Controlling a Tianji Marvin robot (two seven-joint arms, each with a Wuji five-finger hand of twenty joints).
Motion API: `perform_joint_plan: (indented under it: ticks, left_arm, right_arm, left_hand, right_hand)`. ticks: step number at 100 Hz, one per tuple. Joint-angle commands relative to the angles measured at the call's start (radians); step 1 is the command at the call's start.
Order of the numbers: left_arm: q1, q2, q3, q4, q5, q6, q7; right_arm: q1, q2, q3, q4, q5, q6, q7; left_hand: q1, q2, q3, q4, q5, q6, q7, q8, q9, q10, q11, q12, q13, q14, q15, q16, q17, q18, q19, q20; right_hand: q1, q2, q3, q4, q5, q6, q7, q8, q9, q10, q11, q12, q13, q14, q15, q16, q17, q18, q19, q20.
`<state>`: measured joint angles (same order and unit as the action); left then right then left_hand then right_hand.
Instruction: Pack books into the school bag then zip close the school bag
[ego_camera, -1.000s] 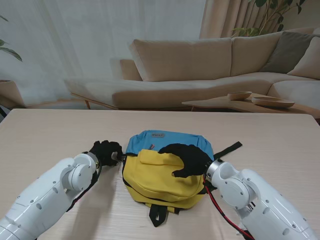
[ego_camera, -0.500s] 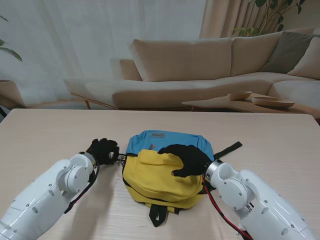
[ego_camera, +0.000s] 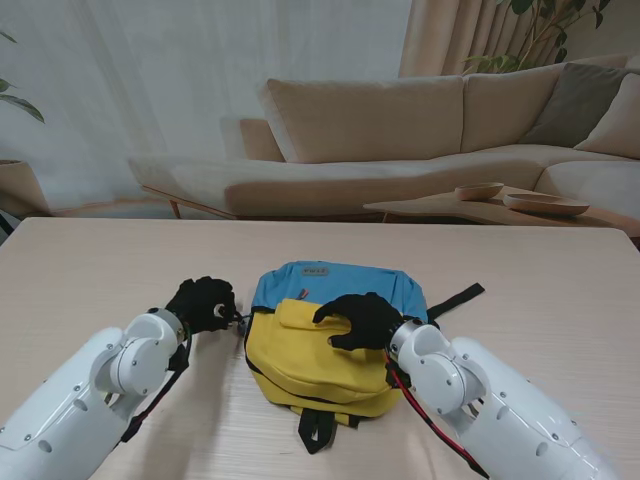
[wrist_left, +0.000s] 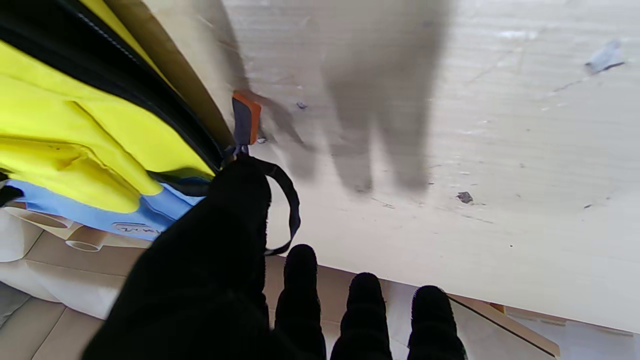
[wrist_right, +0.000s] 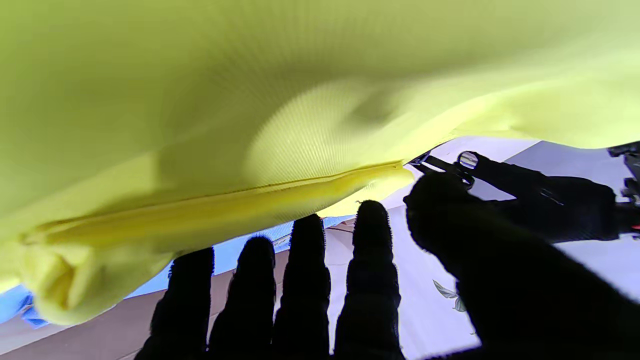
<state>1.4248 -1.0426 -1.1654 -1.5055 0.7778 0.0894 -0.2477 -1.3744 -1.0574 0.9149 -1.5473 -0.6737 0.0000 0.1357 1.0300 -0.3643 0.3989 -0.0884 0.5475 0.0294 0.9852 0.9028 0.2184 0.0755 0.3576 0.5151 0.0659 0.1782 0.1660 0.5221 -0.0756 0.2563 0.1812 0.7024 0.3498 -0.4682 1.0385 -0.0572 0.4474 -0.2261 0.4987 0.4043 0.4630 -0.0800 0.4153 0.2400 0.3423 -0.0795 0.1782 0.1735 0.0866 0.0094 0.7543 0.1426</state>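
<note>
Two hands on the school bag, zipping stage.
Right hand is curved, fingers and thumb apart, pinning the yellow front at table centre; left hand pinches the zipper pull loop, likely to draw it against that hold.

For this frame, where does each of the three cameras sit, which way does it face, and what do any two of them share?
Stand view: above the shoulders, looking down at the table and sofa beyond; both arms, left hand and right hand show.
Left wrist view: along the fingers, picture inverted; sees the school bag side and zipper pull; gloved left hand.
Right wrist view: along the fingers, close on yellow fabric; right hand.
Shared: all show the school bag; the right wrist view also catches the left hand.
</note>
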Motion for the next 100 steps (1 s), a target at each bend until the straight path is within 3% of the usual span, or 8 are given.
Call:
perform_joint_plan:
  ticks: [1, 21, 31, 40, 47, 53, 73, 100]
  left_arm:
    - [0.021, 0.000, -0.006, -0.029, 0.004, 0.004, -0.026]
    - [0.056, 0.000, -0.029, -0.074, 0.007, 0.008, -0.031]
    - [0.075, -0.001, -0.043, -0.095, 0.003, 0.008, -0.029]
    - [0.098, -0.002, -0.057, -0.125, 0.002, 0.018, -0.031]
    - [0.119, 0.000, -0.070, -0.153, 0.005, 0.029, -0.043]
    - [0.136, 0.000, -0.081, -0.176, 0.001, 0.040, -0.051]
    - [0.188, 0.011, -0.118, -0.256, -0.025, 0.092, -0.139]
    - [0.192, 0.020, -0.123, -0.272, -0.068, 0.129, -0.206]
  right_arm:
    - [-0.015, -0.015, -0.008, -0.002, -0.020, 0.006, 0.010]
    - [0.012, -0.008, -0.051, -0.026, -0.070, 0.058, 0.042]
    - [0.051, -0.007, -0.100, 0.001, -0.096, 0.088, 0.048]
    - [0.083, -0.010, -0.142, 0.036, -0.085, 0.125, 0.055]
    - [0.102, -0.014, -0.168, 0.066, -0.052, 0.145, 0.058]
    - [0.115, -0.018, -0.187, 0.089, -0.029, 0.161, 0.058]
    - [0.128, -0.026, -0.203, 0.118, -0.001, 0.175, 0.046]
    - [0.115, -0.036, -0.186, 0.119, 0.007, 0.175, 0.006]
  left_hand:
    - [-0.013, 0.029, 0.028, -0.004, 0.027, 0.041, 0.063, 0.021, 0.019, 0.022, 0.014, -0.006, -0.021, 0.005, 0.004, 0.011, -0.017, 0.001, -0.004, 0.019]
    - [-0.006, 0.034, 0.024, -0.006, 0.021, 0.051, 0.069, 0.019, 0.022, 0.027, 0.014, -0.005, -0.017, 0.011, 0.009, 0.014, -0.013, 0.005, -0.002, 0.020]
    - [0.000, 0.035, 0.019, -0.006, 0.019, 0.055, 0.070, 0.017, 0.030, 0.030, 0.017, -0.003, -0.017, 0.015, 0.014, 0.016, -0.011, 0.009, -0.001, 0.021]
    - [0.003, 0.035, 0.016, -0.005, 0.021, 0.058, 0.071, 0.016, 0.040, 0.035, 0.021, -0.001, -0.012, 0.022, 0.023, 0.020, -0.001, 0.016, 0.004, 0.025]
    - [0.004, 0.036, 0.012, -0.002, 0.023, 0.068, 0.071, 0.012, 0.052, 0.040, 0.030, 0.006, -0.010, 0.031, 0.048, 0.031, 0.006, 0.023, 0.013, 0.035]
    - [0.005, 0.037, 0.009, -0.002, 0.031, 0.094, 0.074, 0.010, 0.073, 0.051, 0.041, 0.012, -0.002, 0.039, 0.062, 0.036, 0.013, 0.032, 0.019, 0.041]
    - [0.033, 0.073, -0.064, 0.008, 0.030, 0.172, 0.103, 0.033, 0.114, 0.073, 0.072, 0.040, 0.000, 0.053, 0.091, 0.033, 0.021, 0.039, 0.022, 0.061]
    - [0.095, 0.057, -0.046, 0.009, 0.053, 0.173, 0.033, -0.030, 0.147, 0.074, 0.084, 0.050, 0.007, 0.063, 0.103, 0.041, 0.024, 0.050, 0.036, 0.079]
  right_hand:
    - [-0.066, 0.036, -0.056, 0.025, -0.005, 0.012, -0.018, -0.030, -0.058, -0.001, -0.021, 0.005, -0.084, -0.048, -0.007, -0.006, -0.047, -0.034, -0.041, -0.019]
    - [-0.090, 0.158, -0.227, 0.043, -0.234, -0.088, -0.151, -0.088, -0.246, -0.090, -0.092, -0.037, -0.221, -0.069, -0.095, -0.062, -0.153, -0.051, -0.140, -0.099]
    - [-0.078, 0.183, -0.250, 0.050, -0.227, -0.113, -0.165, -0.087, -0.241, -0.104, -0.093, -0.040, -0.216, -0.070, -0.098, -0.065, -0.148, -0.046, -0.146, -0.111]
    - [-0.049, 0.211, -0.271, 0.053, -0.140, -0.100, -0.136, -0.062, -0.200, -0.099, -0.075, -0.032, -0.200, -0.068, -0.038, -0.032, -0.134, -0.043, -0.106, -0.097]
    - [-0.051, 0.211, -0.266, 0.053, -0.061, -0.053, -0.078, -0.036, -0.152, -0.055, -0.047, -0.018, -0.164, -0.063, -0.014, -0.019, -0.111, -0.035, -0.073, -0.080]
    - [-0.057, 0.207, -0.261, 0.053, -0.037, -0.020, -0.060, -0.028, -0.139, -0.042, -0.035, -0.012, -0.151, -0.062, -0.005, -0.015, -0.102, -0.036, -0.062, -0.074]
    - [-0.065, 0.196, -0.235, 0.051, -0.032, -0.010, -0.048, -0.026, -0.135, -0.036, -0.021, -0.004, -0.140, -0.057, 0.006, -0.006, -0.097, -0.036, -0.036, -0.056]
    - [-0.065, 0.182, -0.211, 0.051, -0.015, -0.005, -0.032, -0.024, -0.120, -0.035, -0.010, 0.001, -0.123, -0.053, 0.018, 0.000, -0.087, -0.035, -0.016, -0.042]
